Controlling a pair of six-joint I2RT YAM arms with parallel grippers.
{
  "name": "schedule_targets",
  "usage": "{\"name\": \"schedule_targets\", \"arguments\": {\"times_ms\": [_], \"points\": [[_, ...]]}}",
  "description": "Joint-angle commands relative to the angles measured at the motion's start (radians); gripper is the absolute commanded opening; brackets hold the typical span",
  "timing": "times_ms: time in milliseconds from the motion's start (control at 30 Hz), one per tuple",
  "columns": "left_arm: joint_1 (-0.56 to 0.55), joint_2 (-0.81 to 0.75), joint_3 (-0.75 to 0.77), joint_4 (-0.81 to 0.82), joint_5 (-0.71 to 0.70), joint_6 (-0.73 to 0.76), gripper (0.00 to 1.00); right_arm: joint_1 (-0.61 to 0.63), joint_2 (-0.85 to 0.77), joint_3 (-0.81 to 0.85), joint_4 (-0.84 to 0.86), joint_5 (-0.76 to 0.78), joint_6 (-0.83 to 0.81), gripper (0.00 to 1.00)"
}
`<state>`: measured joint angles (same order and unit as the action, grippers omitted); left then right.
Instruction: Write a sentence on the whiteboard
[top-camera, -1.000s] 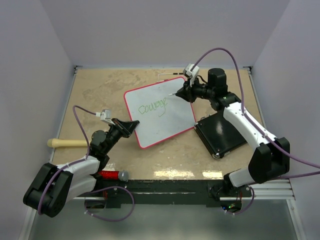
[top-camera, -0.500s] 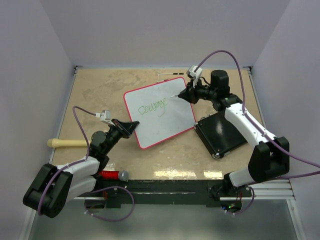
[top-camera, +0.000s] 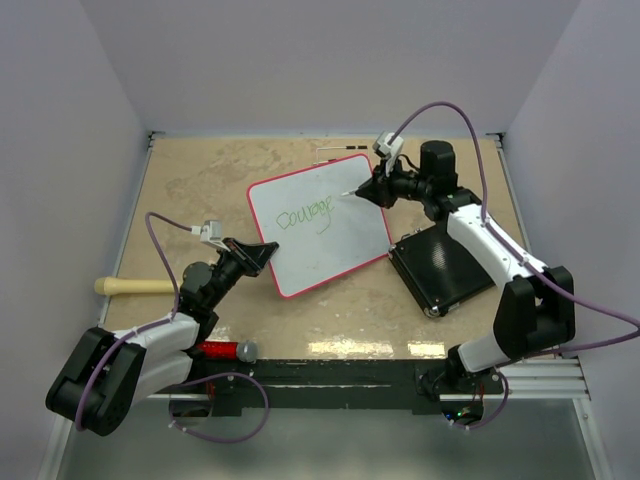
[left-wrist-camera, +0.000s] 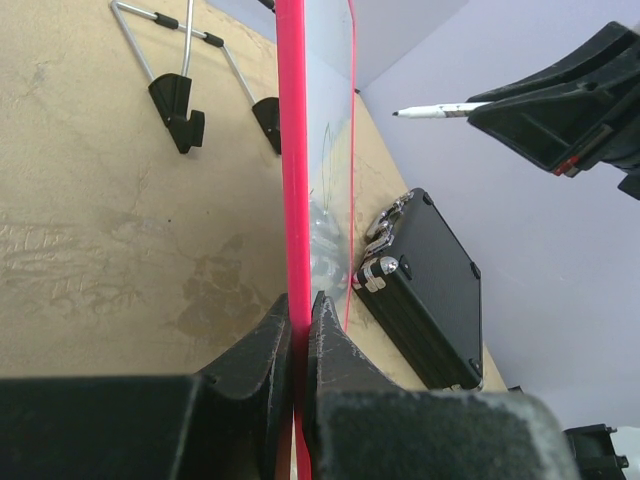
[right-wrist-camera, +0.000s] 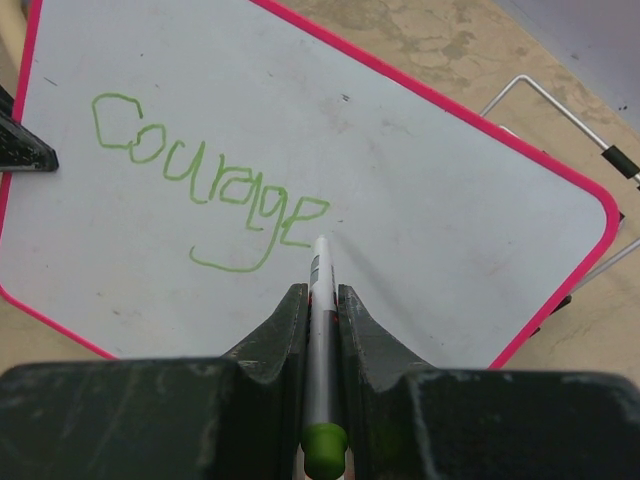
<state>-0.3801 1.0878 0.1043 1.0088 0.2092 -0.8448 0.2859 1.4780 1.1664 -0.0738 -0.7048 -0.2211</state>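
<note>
The whiteboard (top-camera: 330, 235), white with a red rim, lies tilted mid-table with "Courage" in green on it (right-wrist-camera: 210, 180). My left gripper (top-camera: 262, 250) is shut on the board's near left edge; the left wrist view shows the red rim (left-wrist-camera: 293, 200) pinched between the jaws. My right gripper (top-camera: 372, 190) is shut on a white marker (right-wrist-camera: 320, 330) with a green end. Its tip sits just right of the last letter, close over the board; contact is unclear. The marker also shows in the left wrist view (left-wrist-camera: 432, 111).
A black rectangular case (top-camera: 440, 268) lies right of the board, also in the left wrist view (left-wrist-camera: 430, 290). A wire stand (top-camera: 335, 152) lies behind the board. A wooden handle (top-camera: 125, 287) lies at the left edge; a red object (top-camera: 215, 350) is near the left base.
The right gripper and marker moved slightly down near the end of the word. The left gripper and board stayed still.
</note>
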Motion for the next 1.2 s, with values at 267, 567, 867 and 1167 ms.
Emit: {"name": "schedule_targets", "arguments": {"times_ms": [267,567,867,1167], "points": [[-0.009,0.011,-0.025,-0.041,0.067,0.139,0.00,-0.004,0.070,0.039,0.049,-0.019,0.017,0.00],[-0.011,0.004,-0.023,-0.052,0.067,0.144,0.00,-0.005,0.085,0.049,0.065,-0.009,0.031,0.00],[-0.008,0.006,-0.017,-0.058,0.070,0.144,0.00,-0.004,0.110,0.050,0.069,0.036,0.046,0.00],[-0.009,0.012,-0.015,-0.050,0.073,0.145,0.00,-0.002,0.131,0.049,0.069,0.047,0.051,0.00]]}}
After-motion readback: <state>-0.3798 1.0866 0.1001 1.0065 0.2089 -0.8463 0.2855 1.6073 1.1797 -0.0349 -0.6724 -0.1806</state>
